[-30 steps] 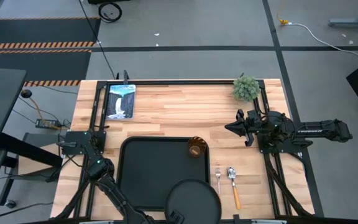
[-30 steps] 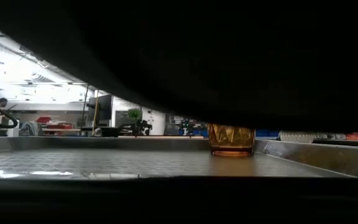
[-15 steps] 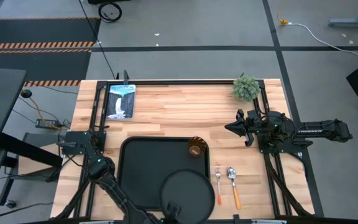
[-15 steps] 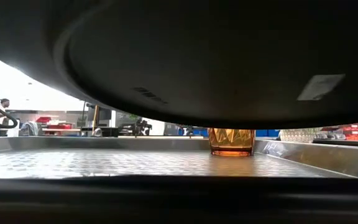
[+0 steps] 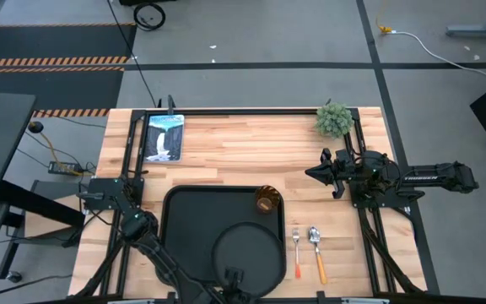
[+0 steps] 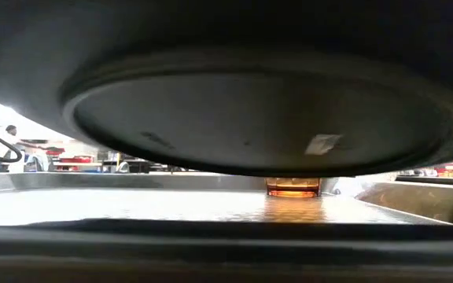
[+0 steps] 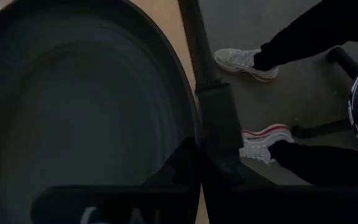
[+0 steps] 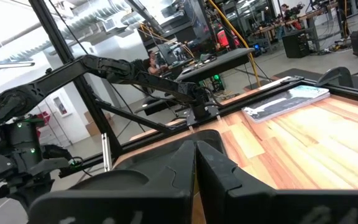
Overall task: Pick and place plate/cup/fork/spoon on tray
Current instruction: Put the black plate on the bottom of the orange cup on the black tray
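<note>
We are seeing the left hand (image 5: 233, 276) clenching the plate (image 5: 247, 253) by its near rim, holding it above the tray (image 5: 184, 211) (cup (image 5: 266, 201) standing in the far right corner); the right hand (image 5: 315, 173), closed on nothing, is waiting over the desk (image 5: 243, 143); fork (image 5: 295, 245) and spoon (image 5: 317, 247) are lying beside the tray.

We see the plate (image 5: 245, 249) over the tray's (image 5: 184, 228) near right part, the cup (image 5: 266, 201) in its far right corner, and the fork (image 5: 295, 246) and spoon (image 5: 316, 248) side by side just right of it.
</note>
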